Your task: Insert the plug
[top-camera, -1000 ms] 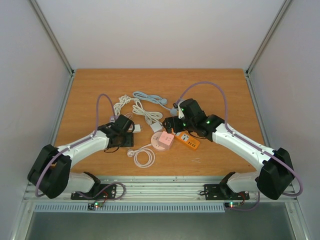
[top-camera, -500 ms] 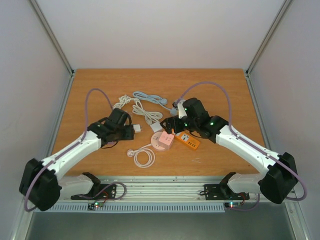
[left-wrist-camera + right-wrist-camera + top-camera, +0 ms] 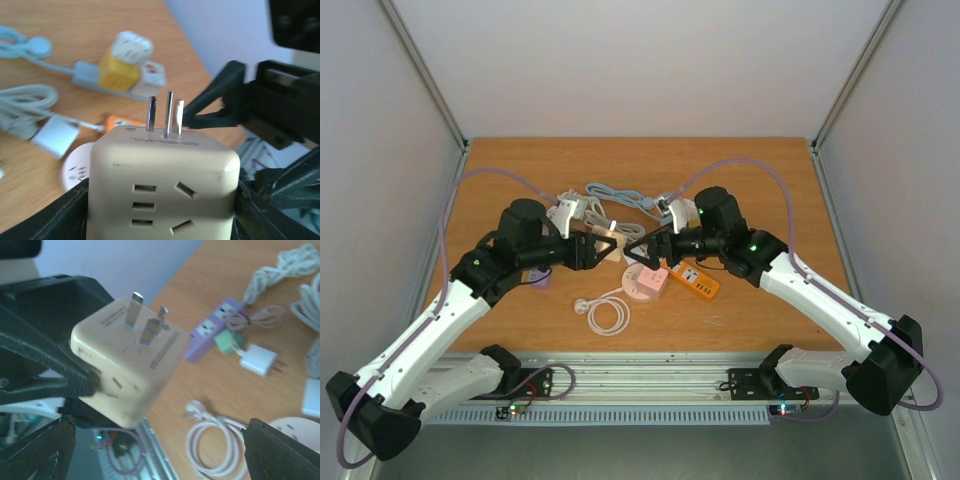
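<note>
**Top view.** Left gripper (image 3: 598,249) is clenched on the beige plug (image 3: 611,243) and holds it in the air above the table (image 3: 770,180) at frame centre. The prongs point up, not at the right gripper (image 3: 642,248). That one has its fingers spread and grasps nothing. It sits just beside the plug; touching or apart, cannot tell. Below the pair lies a pink round socket block (image 3: 646,281), with an orange power strip (image 3: 697,283) just to its right. A coiled white cord (image 3: 607,316) lies to the lower left.

**Left wrist view.** The plug fills the lower centre, with three flat prongs (image 3: 165,114) standing up and socket holes on the face toward the camera. Dark fingers flank it at both lower corners. The right gripper's black fingers show close beyond the prongs, at right of frame.

**Right wrist view.** The plug sits left of centre with its prongs tilted toward the lens, and a dark finger of the left gripper presses on its left side. The right gripper's own fingers sit in the two bottom corners, wide apart. On the table at upper right is a purple power strip (image 3: 212,329) with a green plug (image 3: 227,342) at its end. A white charger (image 3: 260,360) lies just beside.
</note>
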### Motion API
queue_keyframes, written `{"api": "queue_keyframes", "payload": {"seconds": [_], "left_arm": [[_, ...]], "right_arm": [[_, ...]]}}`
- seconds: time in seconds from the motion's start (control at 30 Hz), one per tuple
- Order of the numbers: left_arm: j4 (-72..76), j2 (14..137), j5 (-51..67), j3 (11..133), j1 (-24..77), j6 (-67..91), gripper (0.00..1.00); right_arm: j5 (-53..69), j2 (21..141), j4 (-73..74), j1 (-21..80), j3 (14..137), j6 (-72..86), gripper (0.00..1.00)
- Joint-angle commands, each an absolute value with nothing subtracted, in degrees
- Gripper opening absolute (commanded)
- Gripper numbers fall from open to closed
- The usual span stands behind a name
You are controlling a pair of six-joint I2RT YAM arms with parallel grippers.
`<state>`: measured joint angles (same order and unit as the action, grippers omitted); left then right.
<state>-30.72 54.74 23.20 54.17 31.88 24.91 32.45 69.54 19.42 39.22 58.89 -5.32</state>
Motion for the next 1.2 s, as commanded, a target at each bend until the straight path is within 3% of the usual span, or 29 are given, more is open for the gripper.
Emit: {"api": "queue_keyframes", "payload": {"seconds": [0.0,0.23,0.47,0.77,0.87,1.03,1.17], "left_arm": [[-21.1,53.1,36.5,58.2,31.9,26.6,0.53],[-16.4,49.8,41.9,58.4,31.6,25.4,0.50],[-11.5,50.0,51.1,59.2,31.6,22.1,0.49],[-11.2,52.5,55.0,60.8,31.6,23.3,0.49],[-11.1,52.7,55.4,60.8,31.6,23.2,0.49],[-11.2,54.1,56.2,61.3,31.6,24.3,0.51],[-9.4,54.6,54.3,61.6,31.6,28.5,0.64]], "right_arm": [[40.3,66.2,15.0,39.5,62.5,4.2,0.91],[45.9,63.0,14.2,38.2,65.4,6.8,0.89],[54.2,65.7,24.3,37.0,72.9,-2.9,0.91],[62.5,68.7,27.0,37.0,74.8,-8.0,0.88],[63.2,68.9,26.9,36.9,74.6,-8.7,0.77],[62.4,69.1,21.6,36.9,73.6,-6.7,0.49],[58.2,67.4,9.9,37.0,69.4,-0.5,0.36]]}}
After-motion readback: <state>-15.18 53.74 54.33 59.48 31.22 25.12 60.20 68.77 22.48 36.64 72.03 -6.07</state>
